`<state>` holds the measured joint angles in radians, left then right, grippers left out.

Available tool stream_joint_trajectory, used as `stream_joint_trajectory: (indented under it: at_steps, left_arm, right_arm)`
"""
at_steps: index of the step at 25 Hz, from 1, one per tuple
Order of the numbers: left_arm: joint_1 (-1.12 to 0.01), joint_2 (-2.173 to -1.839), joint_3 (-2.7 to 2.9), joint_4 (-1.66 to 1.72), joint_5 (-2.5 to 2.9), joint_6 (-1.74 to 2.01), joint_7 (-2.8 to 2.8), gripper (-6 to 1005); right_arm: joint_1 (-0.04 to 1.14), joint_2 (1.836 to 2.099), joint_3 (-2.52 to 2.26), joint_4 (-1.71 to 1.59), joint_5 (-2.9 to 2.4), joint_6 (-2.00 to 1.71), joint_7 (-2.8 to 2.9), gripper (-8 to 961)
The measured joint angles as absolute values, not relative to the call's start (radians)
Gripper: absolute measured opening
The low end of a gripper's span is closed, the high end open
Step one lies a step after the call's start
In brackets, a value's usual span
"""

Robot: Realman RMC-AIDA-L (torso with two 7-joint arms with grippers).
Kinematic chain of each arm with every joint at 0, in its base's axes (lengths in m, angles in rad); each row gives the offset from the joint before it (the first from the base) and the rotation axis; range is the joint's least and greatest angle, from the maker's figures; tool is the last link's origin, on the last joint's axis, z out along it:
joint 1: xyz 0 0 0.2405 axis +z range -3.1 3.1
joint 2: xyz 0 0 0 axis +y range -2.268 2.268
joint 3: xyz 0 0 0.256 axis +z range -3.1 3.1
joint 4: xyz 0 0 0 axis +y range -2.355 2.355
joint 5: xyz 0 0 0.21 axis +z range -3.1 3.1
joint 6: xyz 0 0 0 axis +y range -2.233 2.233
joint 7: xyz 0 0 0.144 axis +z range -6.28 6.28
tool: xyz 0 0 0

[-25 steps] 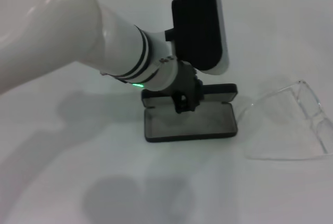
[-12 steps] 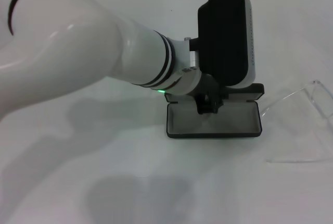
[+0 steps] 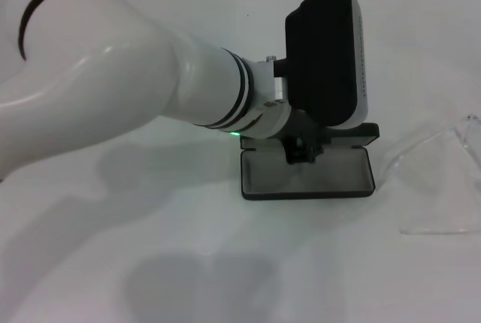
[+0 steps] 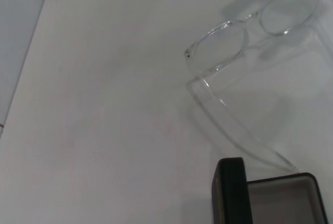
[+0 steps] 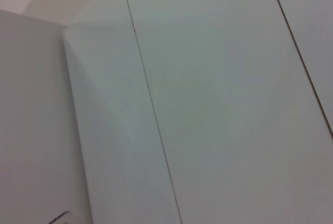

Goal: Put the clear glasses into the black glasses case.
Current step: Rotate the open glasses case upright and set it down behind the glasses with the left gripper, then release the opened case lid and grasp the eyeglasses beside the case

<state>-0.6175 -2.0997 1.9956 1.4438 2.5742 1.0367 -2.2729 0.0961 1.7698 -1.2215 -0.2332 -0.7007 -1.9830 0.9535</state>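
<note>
The transparent, colourless plastic glasses (image 4: 244,47) lay unfolded on the white bench (image 3: 150,263), just beside the open flat matte black case (image 3: 307,176) with its grey lining, on its right side. The left end effector (image 3: 301,150) stood over the hinge edge of the case; whether its fingers were open or closed, and if they gripped the lid, I could not tell. The right end effector was not visible. The glasses seemed light, smooth and slippery, with thin arms that could bend. The firmer front frame near the bridge was probably the best place to hold.
</note>
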Motion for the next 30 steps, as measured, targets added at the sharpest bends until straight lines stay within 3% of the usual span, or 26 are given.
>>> stream_joint_trajectory:
  at_steps: [8,14,22,28,30]
  left_arm:
    - [-0.62,-2.098,2.0,1.457,2.574,1.035,-2.265,278]
    - [-0.619,-2.095,2.001,1.493,2.574,1.042,-2.253,443]
    - [-0.619,-2.094,1.988,1.547,2.543,1.115,-2.248,455]
    - [-0.611,-2.093,1.905,1.676,2.426,1.209,-2.24,455]
    - [-0.605,-2.092,1.854,1.699,2.379,1.238,-2.225,455]
  right_arm:
    - [0.106,1.758,-1.221,-0.233,-0.722,-1.952,0.978,786]
    - [0.115,1.749,-1.221,-0.233,-0.727,-1.918,1.005,784]
    - [0.12,1.744,-1.22,-0.241,-0.734,-1.896,1.037,780]
    - [0.148,1.702,-1.22,-0.327,-0.88,-1.76,1.252,777]
    - [0.155,1.699,-1.22,-0.388,-0.933,-1.742,1.309,776]
